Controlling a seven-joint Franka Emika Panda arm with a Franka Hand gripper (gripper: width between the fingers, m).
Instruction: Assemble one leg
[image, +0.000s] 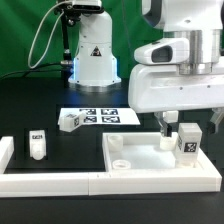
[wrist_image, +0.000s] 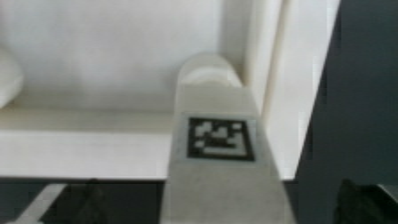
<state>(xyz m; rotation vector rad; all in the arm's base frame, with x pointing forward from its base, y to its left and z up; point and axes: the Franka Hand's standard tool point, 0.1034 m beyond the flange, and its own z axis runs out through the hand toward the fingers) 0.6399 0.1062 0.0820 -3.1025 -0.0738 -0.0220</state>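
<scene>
One leg (image: 187, 140), a small white post with a black-and-white tag, stands upright at the right end of the large white slab (image: 135, 158). My gripper (image: 189, 124) is straight above it, with a finger on either side and a gap between each finger and the post, so it is open. In the wrist view the leg (wrist_image: 222, 120) fills the middle, tag facing the camera, with the slab (wrist_image: 107, 110) behind it. The dark fingertips (wrist_image: 75, 203) sit well apart from the leg's sides.
A second leg (image: 37, 145) lies at the exterior view's left. A third (image: 70, 121) lies by the marker board (image: 102, 117). A white fence (image: 100, 184) runs along the front and left. The robot base (image: 92, 55) stands at the back.
</scene>
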